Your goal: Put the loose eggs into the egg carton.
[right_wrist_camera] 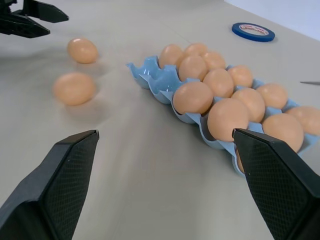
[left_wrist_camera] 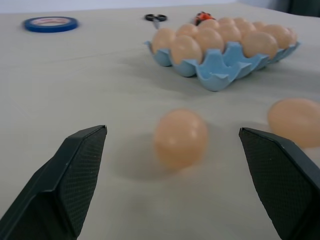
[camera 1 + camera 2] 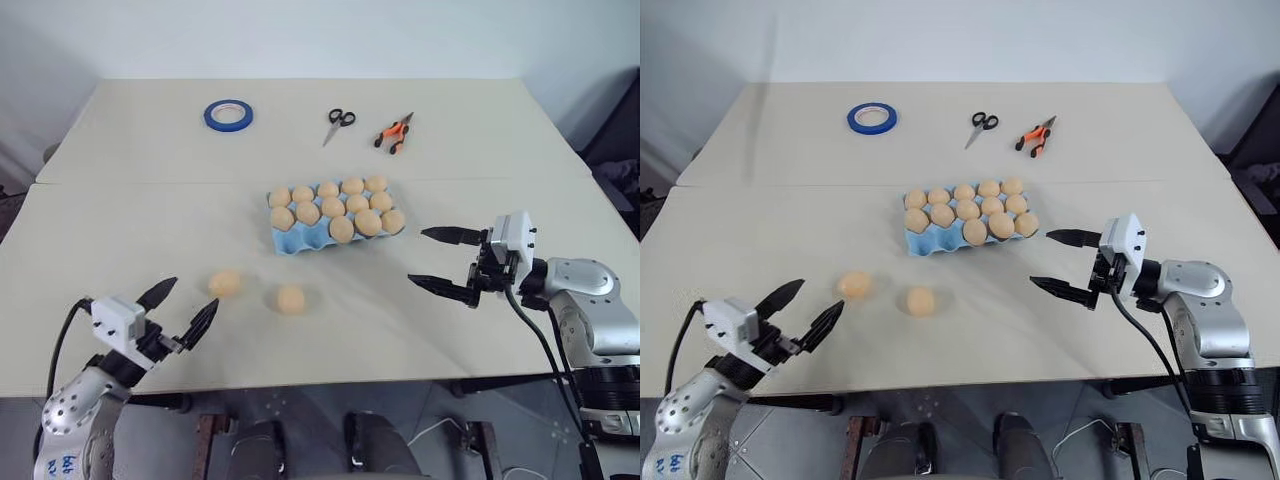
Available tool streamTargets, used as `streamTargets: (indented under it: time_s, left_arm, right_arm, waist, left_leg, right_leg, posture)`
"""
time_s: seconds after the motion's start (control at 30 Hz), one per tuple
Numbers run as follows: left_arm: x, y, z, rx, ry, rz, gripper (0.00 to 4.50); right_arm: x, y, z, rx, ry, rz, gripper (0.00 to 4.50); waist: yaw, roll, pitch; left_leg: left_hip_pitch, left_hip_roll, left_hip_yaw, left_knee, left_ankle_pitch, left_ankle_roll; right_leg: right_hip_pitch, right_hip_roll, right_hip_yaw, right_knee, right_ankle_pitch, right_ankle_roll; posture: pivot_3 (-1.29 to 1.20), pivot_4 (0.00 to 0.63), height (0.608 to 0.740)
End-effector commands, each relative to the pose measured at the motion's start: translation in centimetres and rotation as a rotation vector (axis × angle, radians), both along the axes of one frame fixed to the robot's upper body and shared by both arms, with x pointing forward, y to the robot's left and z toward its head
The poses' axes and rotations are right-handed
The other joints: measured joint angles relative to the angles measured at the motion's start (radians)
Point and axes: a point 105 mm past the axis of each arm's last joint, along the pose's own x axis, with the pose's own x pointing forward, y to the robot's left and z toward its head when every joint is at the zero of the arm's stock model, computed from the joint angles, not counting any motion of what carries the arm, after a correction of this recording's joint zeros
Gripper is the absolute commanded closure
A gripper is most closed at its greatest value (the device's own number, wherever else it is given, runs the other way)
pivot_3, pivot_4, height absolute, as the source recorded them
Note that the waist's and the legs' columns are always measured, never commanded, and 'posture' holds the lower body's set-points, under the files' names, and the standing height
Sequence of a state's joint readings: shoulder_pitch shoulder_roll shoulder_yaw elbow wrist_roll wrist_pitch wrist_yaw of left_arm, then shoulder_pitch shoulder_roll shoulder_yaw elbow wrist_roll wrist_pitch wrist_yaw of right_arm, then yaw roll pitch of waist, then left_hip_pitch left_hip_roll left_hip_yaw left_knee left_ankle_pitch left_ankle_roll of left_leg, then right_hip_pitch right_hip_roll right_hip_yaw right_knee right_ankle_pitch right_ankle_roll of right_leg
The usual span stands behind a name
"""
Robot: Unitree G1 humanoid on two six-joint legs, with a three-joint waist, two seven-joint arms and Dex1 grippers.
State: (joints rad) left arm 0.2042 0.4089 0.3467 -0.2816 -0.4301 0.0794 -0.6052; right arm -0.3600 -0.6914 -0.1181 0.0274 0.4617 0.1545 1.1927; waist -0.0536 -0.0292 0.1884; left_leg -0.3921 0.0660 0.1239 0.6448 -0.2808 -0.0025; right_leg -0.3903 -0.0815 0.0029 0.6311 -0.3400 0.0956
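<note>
The left gripper (image 3: 179, 308) is hovering low over the near left part of the table (image 3: 120, 220), its two black fingers spread wide and gripping nothing. Just beyond its tips, one loose egg (image 3: 226, 284) is lying on the bare tabletop; in the left wrist view this egg (image 2: 180, 138) is sitting between the two fingers' lines but apart from both. A second loose egg (image 3: 290, 299) is resting a little to the right of the first, near it and not touching it. Further back, toward the middle of the table, the light blue egg carton (image 3: 288, 239) is sitting with most of its cups filled by eggs; two cups at its near left corner are standing empty. To the right of the carton, the right gripper (image 3: 433, 258) is pointing toward it, fingers parted wide and empty, close to the carton's right end without touching it. At the far side of the table, a blue tape roll (image 3: 228, 115) is lying on the left, then black-handled scissors (image 3: 339, 123), then orange-handled pliers (image 3: 394, 132)
</note>
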Motion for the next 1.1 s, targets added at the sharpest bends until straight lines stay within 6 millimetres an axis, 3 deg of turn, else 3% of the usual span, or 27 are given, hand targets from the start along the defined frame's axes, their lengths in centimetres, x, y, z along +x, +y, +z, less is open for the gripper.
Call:
streamTargets:
  time_s: [0.03, 0.4, 0.7, 0.8, 0.97, 1.1]
  left_arm:
    - [1.4, -0.5, -0.1, 0.037, -0.007, -0.021, 0.0]
    - [4.5, -0.6, -2.5, 0.101, 0.127, -0.038, 0.0]
    - [4.8, -0.8, -2.0, 0.093, 0.102, -0.063, 2.73]
    - [5.0, -0.8, -2.3, 0.099, 0.118, -0.059, 2.73]
    - [6.0, -1.0, -0.1, 0.071, 0.055, -0.065, 2.73]
    - [8.5, -1.9, 4.9, 0.003, -0.051, -0.116, 2.73]
  right_arm:
    - [-0.5, 0.2, 0.8, 0.001, -0.042, 0.002, 0.02]
    - [-0.7, 0.2, 0.7, 0.007, -0.049, -0.026, 0.02]
    - [-0.6, 0.1, 0.4, 0.01, -0.048, -0.043, 0.0]
    - [-0.6, 0.0, 0.3, 0.008, -0.048, -0.046, 0.0]
    - [-0.4, -0.1, 0.4, 0.01, -0.054, -0.056, 0.0]
    - [-0.4, -0.2, 0.4, 0.012, -0.056, -0.066, 0.0]
  waist:
    - [0.002, 0.0, 0.0]
    - [0.005, 0.0, 0.0]
    - [0.011, 0.001, 0.0]
    - [0.015, 0.001, 0.0]
    - [0.023, 0.001, 0.0]
    - [0.035, 0.0, 0.0]
  left_leg:
    - [0.0, 0.0, 0.0, 0.0, 0.0, 0.0]
    - [0.0, 0.001, 0.001, 0.001, 0.001, 0.0]
    - [0.001, 0.001, 0.001, 0.001, 0.001, 0.0]
    - [0.001, 0.001, 0.001, 0.001, 0.001, 0.0]
    - [0.001, 0.001, 0.001, 0.001, 0.001, 0.0]
    - [0.0, 0.001, -0.001, 0.003, 0.002, 0.0]
  right_leg:
    - [0.0, 0.001, 0.0, 0.0, 0.0, 0.0]
    - [-0.001, 0.002, 0.0, 0.002, 0.001, 0.001]
    - [-0.001, 0.001, 0.0, 0.003, 0.001, 0.001]
    - [-0.001, 0.001, 0.0, 0.004, 0.001, 0.001]
    - [-0.001, 0.002, 0.0, 0.004, 0.001, 0.001]
    - [-0.001, 0.001, -0.001, 0.005, 0.001, 0.001]
  posture:
    - [0.0, 0.15, 0.74]
    - [0.0, 0.15, 0.74]
    - [0.0, 0.15, 0.74]
    - [0.0, 0.15, 0.74]
    - [0.0, 0.15, 0.74]
    - [0.0, 0.15, 0.74]
